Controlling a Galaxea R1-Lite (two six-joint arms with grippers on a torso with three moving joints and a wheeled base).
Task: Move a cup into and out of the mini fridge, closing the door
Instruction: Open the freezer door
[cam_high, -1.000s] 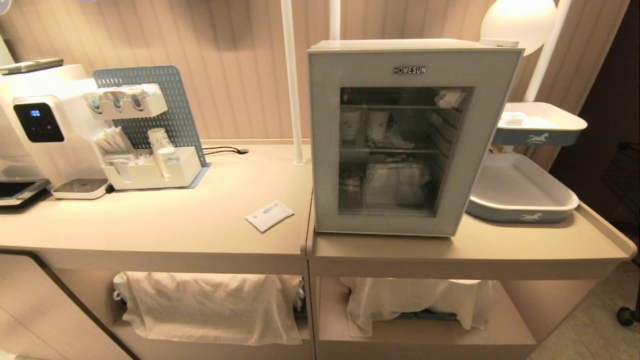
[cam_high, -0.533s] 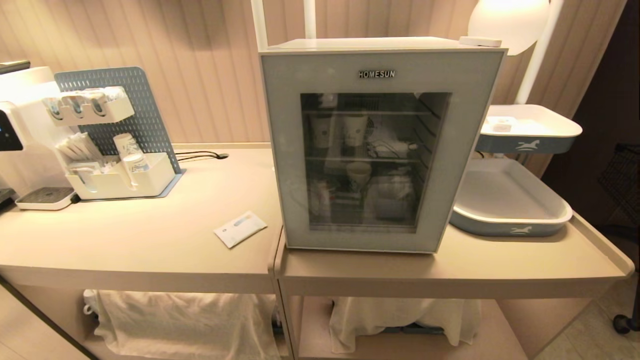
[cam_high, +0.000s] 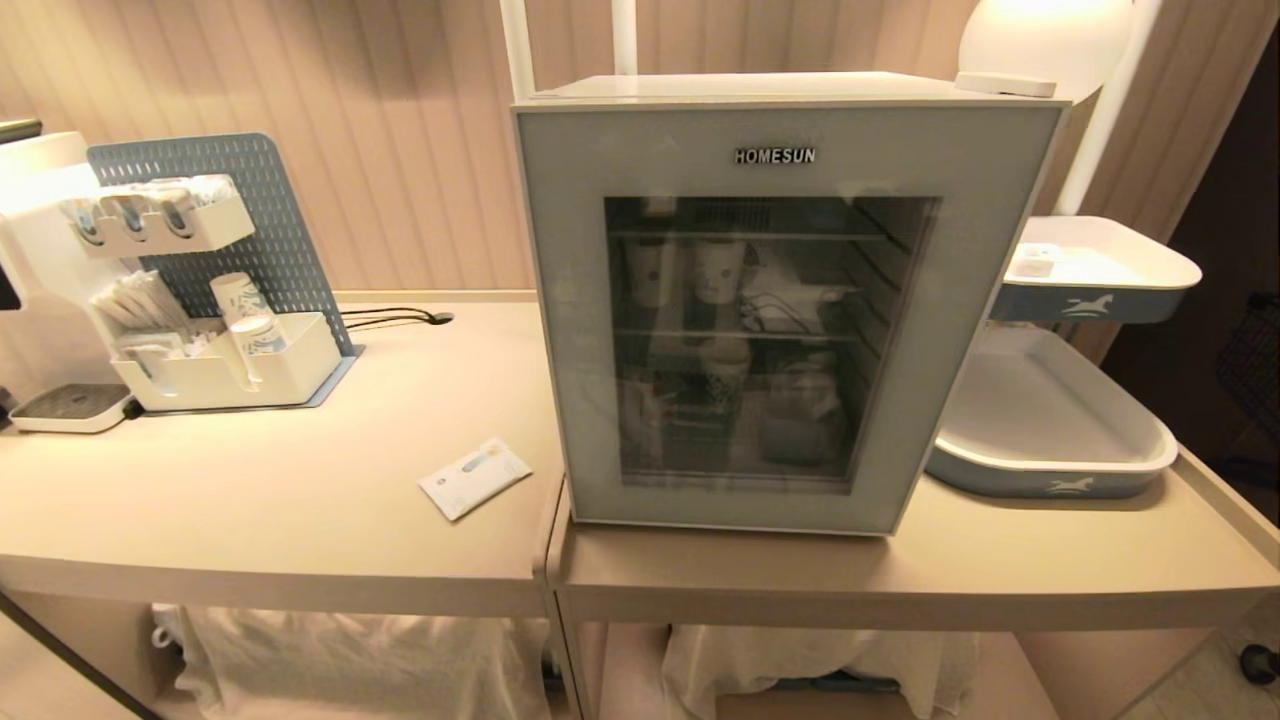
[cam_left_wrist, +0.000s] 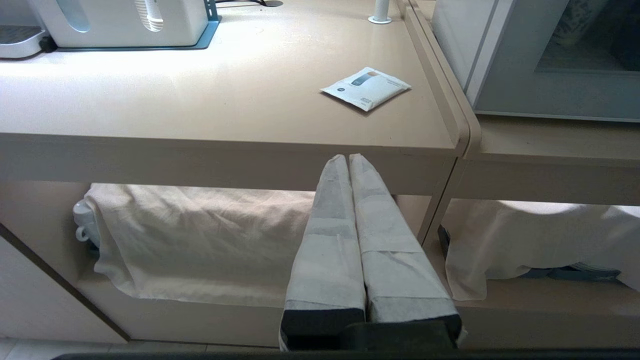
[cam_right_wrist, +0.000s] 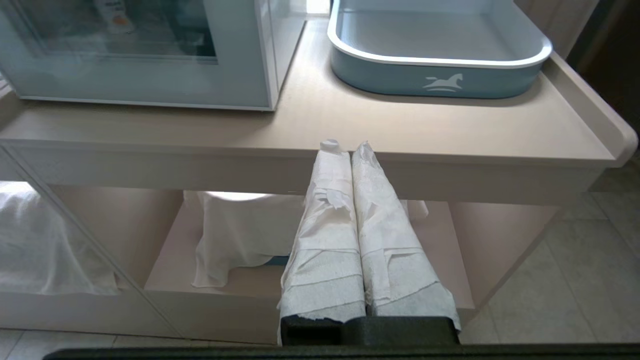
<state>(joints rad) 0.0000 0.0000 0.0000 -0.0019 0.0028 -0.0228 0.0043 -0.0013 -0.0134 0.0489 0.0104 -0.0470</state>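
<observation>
We see the left gripper (cam_left_wrist: 348, 159): two long tapered fingers wrapped in pale grey-white tape over a black base. The right gripper (cam_right_wrist: 345, 147) matches it, though its white wrapping looks rougher, torn and frayed at the tips.

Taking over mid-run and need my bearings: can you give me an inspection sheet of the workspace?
Surface: two beige counters butted together.
Job's things: mini fridge on the right counter, door shut; cups dimly visible behind the glass, target cup not identifiable.
Clutter: sachet, cup organiser, blue tray.
Grippers: left gripper and right gripper shut, empty, below the counter edge.
Cables: black lead by the wall.
Surroundings: cloths on the lower shelves.
</observation>
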